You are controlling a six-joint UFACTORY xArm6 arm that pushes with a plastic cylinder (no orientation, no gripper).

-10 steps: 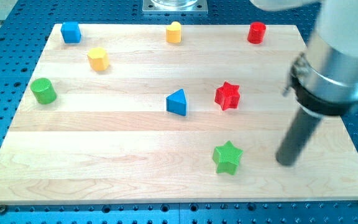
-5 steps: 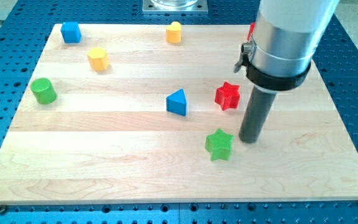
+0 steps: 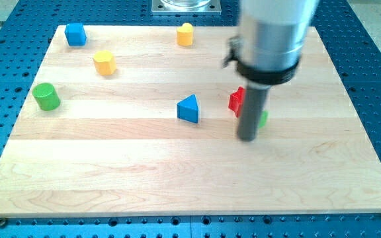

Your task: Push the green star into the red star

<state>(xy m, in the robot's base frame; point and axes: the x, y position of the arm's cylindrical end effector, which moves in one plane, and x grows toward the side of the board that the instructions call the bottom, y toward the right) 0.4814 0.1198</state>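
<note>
My arm is descending from the view's top as a blurred pale grey cylinder with a black collar (image 3: 264,71) around its lower edge. Below the collar my straight dark rod (image 3: 251,112) is standing near upright. My tip (image 3: 246,137) is moving low, right of the view's centre.
</note>
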